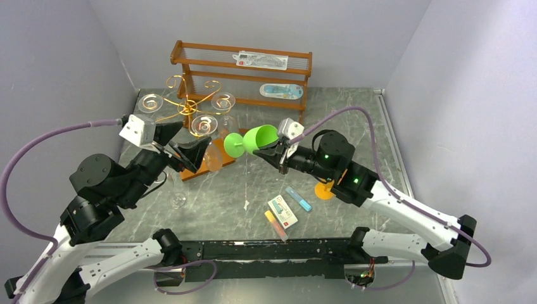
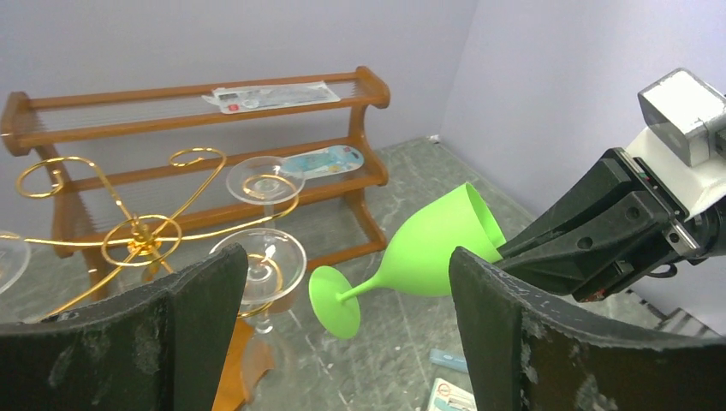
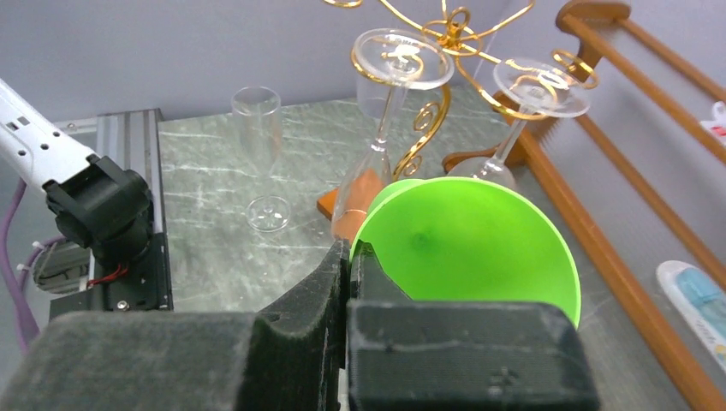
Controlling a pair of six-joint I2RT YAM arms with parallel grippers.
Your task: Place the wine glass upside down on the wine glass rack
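My right gripper is shut on the rim of a green wine glass, holding it on its side above the table, foot toward the left. The pinch on the rim shows in the right wrist view, with the bowl facing the camera. The gold wire wine glass rack stands on a small brown base at the back left, with three clear glasses hung upside down on it. My left gripper is open and empty, just left of the green glass's foot.
A two-tier brown wooden shelf with packets stands behind the rack. A clear glass stands on the table by the left arm. Small packets and an orange wine glass are at the front.
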